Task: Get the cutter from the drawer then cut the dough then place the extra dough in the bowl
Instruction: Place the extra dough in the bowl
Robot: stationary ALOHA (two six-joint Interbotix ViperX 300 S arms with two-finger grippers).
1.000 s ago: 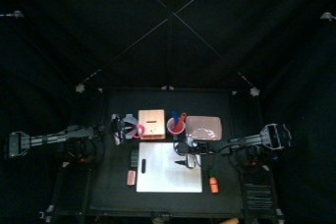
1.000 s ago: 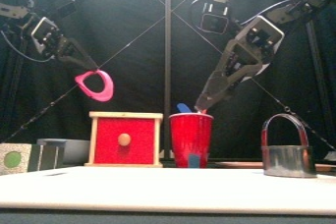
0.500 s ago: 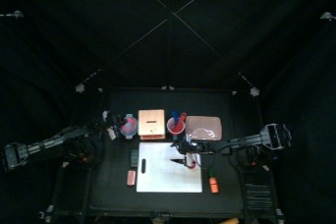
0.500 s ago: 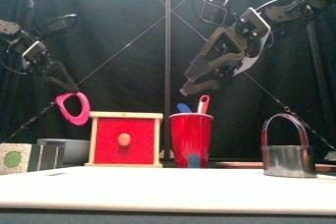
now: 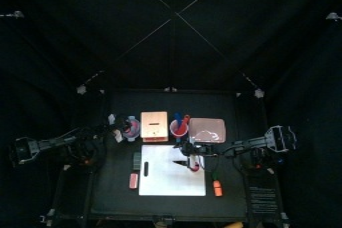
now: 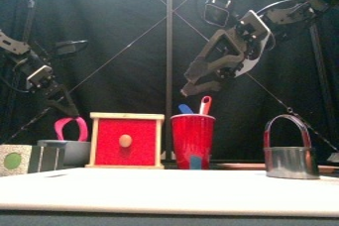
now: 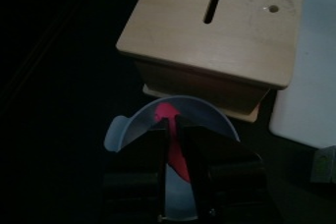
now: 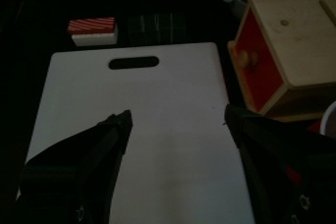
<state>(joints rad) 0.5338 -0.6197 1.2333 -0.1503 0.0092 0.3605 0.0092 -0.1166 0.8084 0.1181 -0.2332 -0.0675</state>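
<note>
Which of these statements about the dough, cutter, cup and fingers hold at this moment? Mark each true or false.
1. The left fingers hold the pink dough at the bowl. True.
2. The right fingers grip the cutter. False: they are open and empty above the white board.
3. The red cup stands upright with knives in it. True.
4. The cutter sits inside the bowl. False: it stands apart, right of the cup.

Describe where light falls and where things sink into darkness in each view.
Top view: the white cutting board is the brightest patch amid dark. Front view: the red cup and metal cutter stand lit against black curtain. Right wrist view: the board evenly lit, no glare.
</note>
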